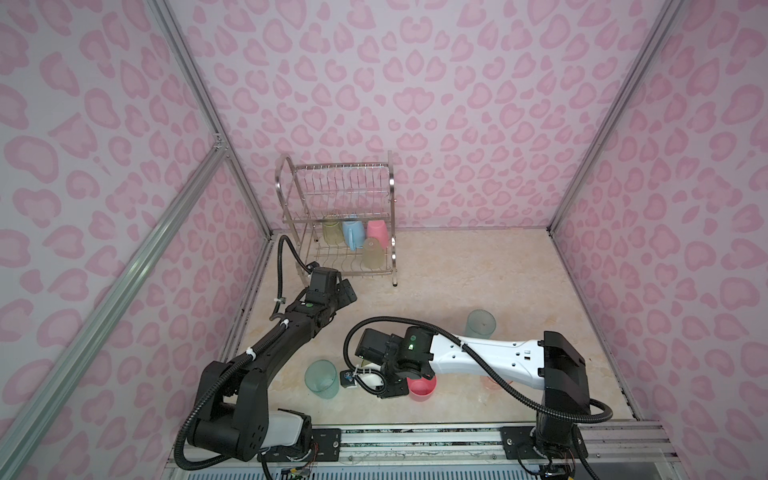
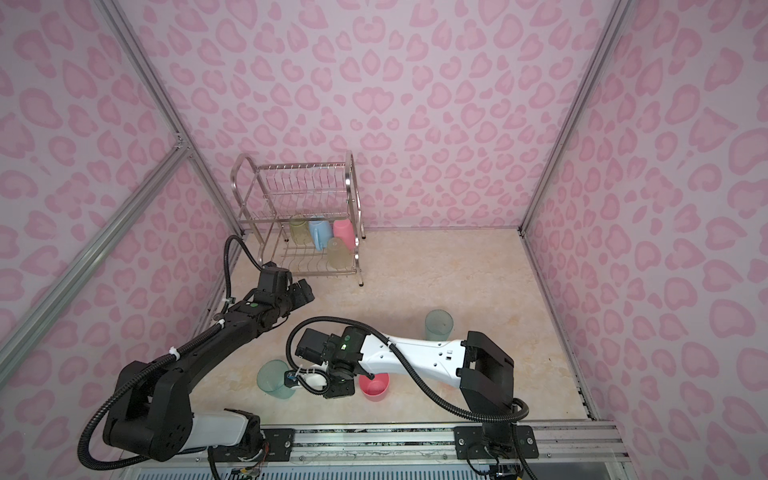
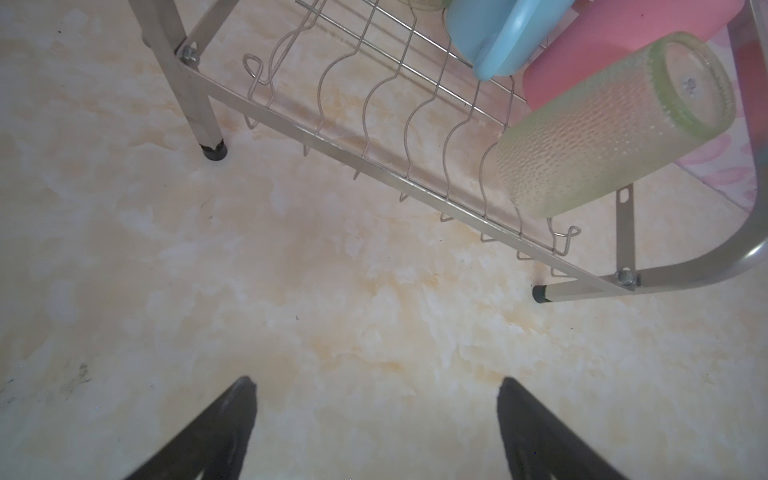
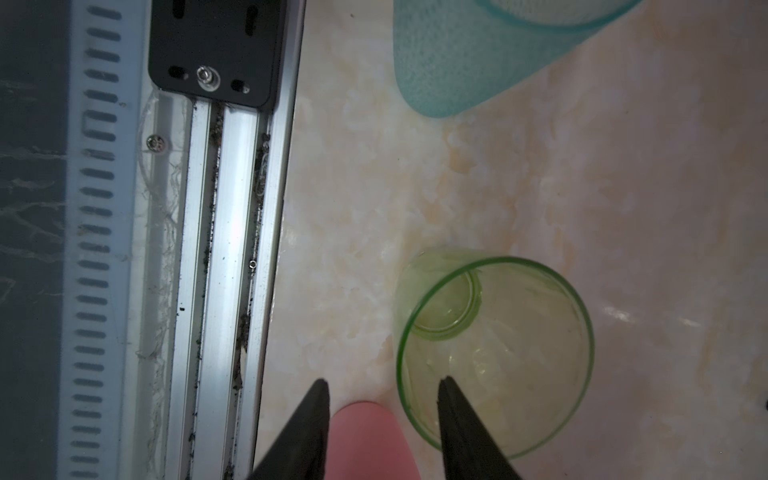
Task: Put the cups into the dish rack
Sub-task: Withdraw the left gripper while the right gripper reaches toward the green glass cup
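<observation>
Right pincer [image 4: 384,380]: half-spread at clear green tumbler's rim, lower centre; grip cannot be told. Risk: one finger overlaps the tumbler's mouth; closing may topple it. Left pincer [image 3: 376,382]: spread, empty. Chrome wire dish rack [image 1: 392,187], upper centre: four cups [image 1: 353,232] loaded.

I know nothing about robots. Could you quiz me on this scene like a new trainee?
1. How many cups are in the dish rack?
2. True or false: the left gripper is holding a cup.
3. Which cup's rim is at the jaws of the right gripper? A teal, B green, C blue.
Key: 1. Four: two green cups, a blue mug, a racked pink cup. 2. False: open, empty. 3. B, the clear green tumbler.
</observation>
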Motion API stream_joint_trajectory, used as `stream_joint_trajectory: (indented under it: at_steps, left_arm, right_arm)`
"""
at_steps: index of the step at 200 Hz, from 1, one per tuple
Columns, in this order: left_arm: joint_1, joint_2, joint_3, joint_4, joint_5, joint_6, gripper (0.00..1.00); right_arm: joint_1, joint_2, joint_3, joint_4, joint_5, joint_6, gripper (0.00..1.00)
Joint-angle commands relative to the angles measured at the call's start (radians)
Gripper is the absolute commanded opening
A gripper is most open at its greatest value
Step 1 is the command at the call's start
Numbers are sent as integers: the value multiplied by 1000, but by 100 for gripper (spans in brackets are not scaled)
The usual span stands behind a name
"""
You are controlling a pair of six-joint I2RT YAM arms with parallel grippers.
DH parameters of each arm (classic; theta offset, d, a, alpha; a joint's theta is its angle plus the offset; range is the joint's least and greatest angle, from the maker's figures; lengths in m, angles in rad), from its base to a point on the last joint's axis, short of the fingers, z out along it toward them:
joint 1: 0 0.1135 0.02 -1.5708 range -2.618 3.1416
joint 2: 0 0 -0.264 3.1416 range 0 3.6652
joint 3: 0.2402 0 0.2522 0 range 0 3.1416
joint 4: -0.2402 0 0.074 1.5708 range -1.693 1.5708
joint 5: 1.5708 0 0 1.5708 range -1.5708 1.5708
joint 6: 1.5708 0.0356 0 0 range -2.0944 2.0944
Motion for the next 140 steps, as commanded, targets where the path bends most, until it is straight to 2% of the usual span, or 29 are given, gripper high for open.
stream_joint_trajectory:
  at_steps: [1, 44, 71, 92, 109, 140]
  left_arm:
    - [3, -1, -8, 20, 4, 6, 92]
    - [12, -12, -11, 19, 3, 11, 92]
    - [14, -14, -11, 18, 5, 9, 92]
    - [16, -11, -11, 19, 9, 5, 92]
    - [15, -12, -3, 18, 16, -1, 92]
    - [15, -25, 7, 5, 30, -13, 91]
  right_arm:
    - [0, 24, 9, -24, 0, -21, 41]
    - [0, 72, 37, -36, 4, -27, 26]
    - [0, 70, 37, -33, 4, -29, 13]
    - [-1, 66, 32, -28, 12, -27, 8]
    - [0, 61, 28, -24, 18, -27, 0]
    - [-5, 28, 0, 8, 22, -26, 0]
